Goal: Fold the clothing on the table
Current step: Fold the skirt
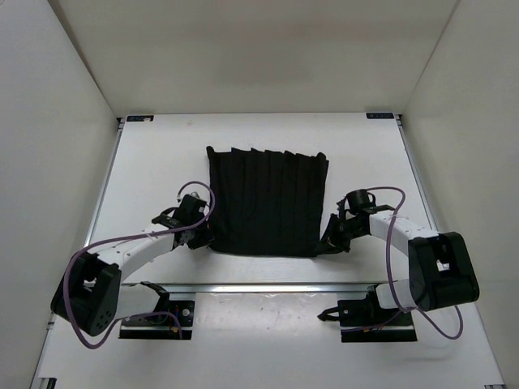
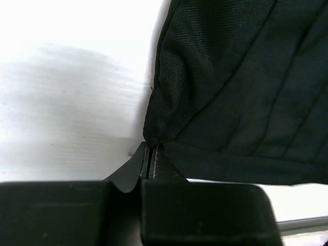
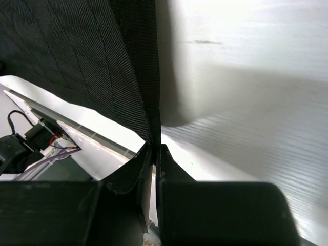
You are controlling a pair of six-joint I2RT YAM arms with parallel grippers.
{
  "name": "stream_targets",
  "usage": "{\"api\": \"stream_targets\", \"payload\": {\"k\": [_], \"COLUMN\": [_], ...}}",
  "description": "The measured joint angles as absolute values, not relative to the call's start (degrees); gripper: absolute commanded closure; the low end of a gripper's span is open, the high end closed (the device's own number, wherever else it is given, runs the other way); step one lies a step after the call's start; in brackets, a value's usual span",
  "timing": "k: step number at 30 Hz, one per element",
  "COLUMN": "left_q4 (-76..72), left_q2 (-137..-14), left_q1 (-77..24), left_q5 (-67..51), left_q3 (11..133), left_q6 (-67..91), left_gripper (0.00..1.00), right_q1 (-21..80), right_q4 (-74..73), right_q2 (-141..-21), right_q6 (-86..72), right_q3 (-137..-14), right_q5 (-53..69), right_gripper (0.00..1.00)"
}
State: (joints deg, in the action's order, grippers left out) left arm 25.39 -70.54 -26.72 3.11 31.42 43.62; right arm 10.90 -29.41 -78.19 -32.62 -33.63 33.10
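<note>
Down at the near edge of a white surface, two white-and-black arms rise from their mounts, a purple cable looping along each. The left arm reaches inward to the near left corner of a piece of black clothing; the left jaws are pressed together with that corner pinched between their tips, as the left wrist view shows up close. Opposite, the right arm bends in to the near right corner, where the right jaws are likewise clamped tight on the fabric; from the right wrist the cloth climbs steeply off the tips, raised above the surface with a shadow beside it. Between the two, the clothing lies spread roughly square in the middle of the surface, its near hem just past a metal rail, its pleat-like ridges running away from the arms. The far hem is slightly jagged. Farther back, small black brackets mark the far corners, and plain white walls stand behind.
</note>
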Motion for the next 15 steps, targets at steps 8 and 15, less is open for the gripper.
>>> {"api": "stream_targets", "payload": {"k": [8, 15], "left_q4": [31.90, 35.18], "left_q2": [-60.03, -50.22], "left_q1": [-24.77, -26.22], "left_q5": [0.10, -2.87], "left_q3": [37.30, 32.08], "left_q6": [44.07, 49.39], "left_gripper": [1.00, 1.00], "right_q1": [5.85, 5.08], "right_q4": [-38.63, -42.19], "right_q2": [-70.94, -67.77], "right_q6": [-30.04, -28.40], "right_q3": [-37.15, -37.56], "right_q5": [36.05, 36.95], "right_gripper": [1.00, 1.00]}}
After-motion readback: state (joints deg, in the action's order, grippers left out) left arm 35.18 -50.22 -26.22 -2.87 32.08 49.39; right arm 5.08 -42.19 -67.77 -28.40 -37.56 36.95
